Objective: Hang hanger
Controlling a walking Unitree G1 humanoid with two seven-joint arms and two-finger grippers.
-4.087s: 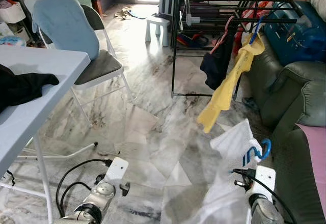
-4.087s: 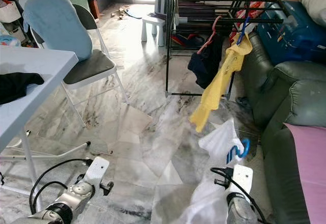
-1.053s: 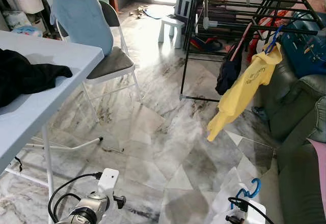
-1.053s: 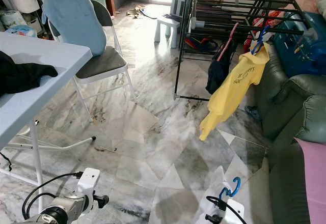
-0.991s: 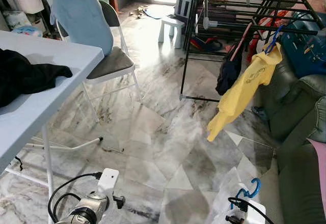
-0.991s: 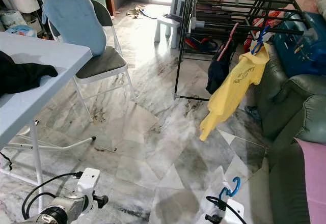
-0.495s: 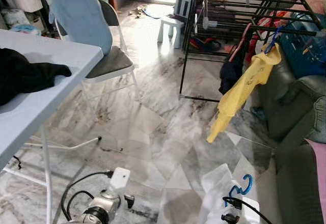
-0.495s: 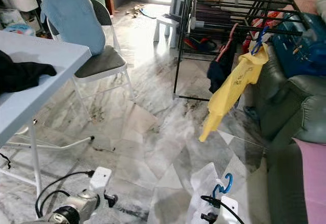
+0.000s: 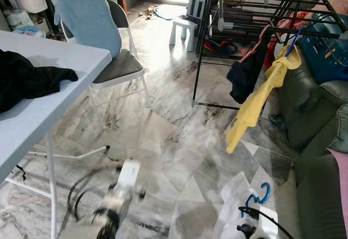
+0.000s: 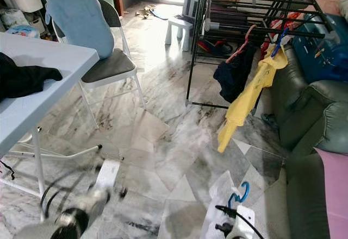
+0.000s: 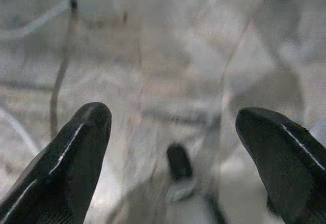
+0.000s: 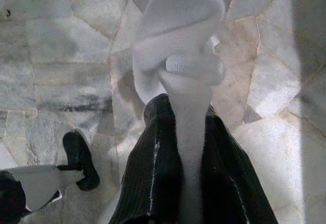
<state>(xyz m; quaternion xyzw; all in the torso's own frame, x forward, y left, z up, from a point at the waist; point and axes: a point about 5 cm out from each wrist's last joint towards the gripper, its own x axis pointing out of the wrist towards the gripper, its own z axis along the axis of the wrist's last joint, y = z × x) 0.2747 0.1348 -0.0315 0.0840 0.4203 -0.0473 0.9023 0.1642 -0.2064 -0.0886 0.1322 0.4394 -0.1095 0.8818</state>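
Observation:
A white garment (image 9: pixel 235 203) on a blue hanger, whose hook (image 9: pixel 260 194) sticks up, hangs low at the bottom right just above the floor. My right gripper (image 12: pixel 182 113) is shut on a fold of this white cloth (image 12: pixel 178 46). The black drying rack (image 9: pixel 255 12) stands further ahead on the right. From it hang a yellow shirt (image 9: pixel 260 98) on a blue hanger and a dark garment (image 9: pixel 244 75) on a pink one. My left gripper (image 11: pixel 173 114) is open over the marble floor, and its arm (image 9: pixel 117 198) is blurred at the bottom left.
A light blue table (image 9: pixel 51 68) with a black cloth (image 9: pixel 27 79) stands on the left. Behind it is a folding chair (image 9: pixel 117 68) draped in blue fabric. A green sofa (image 9: pixel 321 119) lines the right side. A white stool (image 9: pixel 187 24) sits beyond the rack.
My left arm is moving and now shows as a blur. The yellow shirt on the rack has swung and turned edge-on. The right gripper keeps hold of the white garment.

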